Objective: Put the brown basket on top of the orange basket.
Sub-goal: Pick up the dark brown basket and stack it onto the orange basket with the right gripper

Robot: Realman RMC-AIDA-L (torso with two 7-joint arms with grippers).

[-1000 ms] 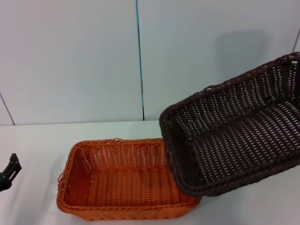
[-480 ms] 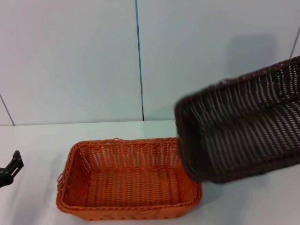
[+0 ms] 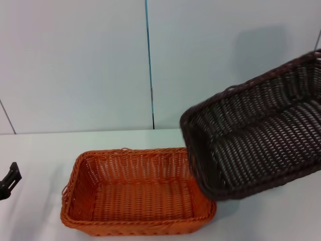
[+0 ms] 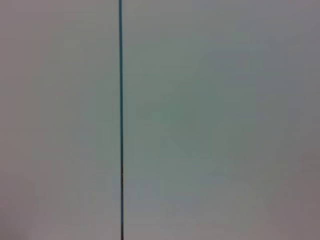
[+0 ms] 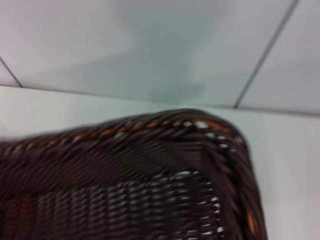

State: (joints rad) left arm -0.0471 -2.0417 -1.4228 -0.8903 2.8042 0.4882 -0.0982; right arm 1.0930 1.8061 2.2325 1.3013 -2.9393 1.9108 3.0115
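Left gripper (image 3: 9, 179) first: only a dark bit of it is seen at the far left edge of the white table (image 3: 40, 150), parked well apart from both baskets, and whether its fingers are open or closed can't be told.

Next over, the bright orange woven wicker-style rectangular basket (image 3: 135, 193) is sat flat on the table, long axis running left-right, open side up, nothing in it. Open-weave sloping sides, braided rim.

Further right, the dark chocolate-brown woven rectangular basket (image 3: 256, 138) is held up in the air, tilted, its low near-left corner overlapping the orange basket's right end in the head view while its high end runs off the right edge. Same weave and rim style, similar size.

The right gripper isn't seen anywhere, so its grip can't be told; presumably the brown basket is carried by it from the right.

So probably a shift leftward, levelling out, and long axes lined up before lowering is what's needed.
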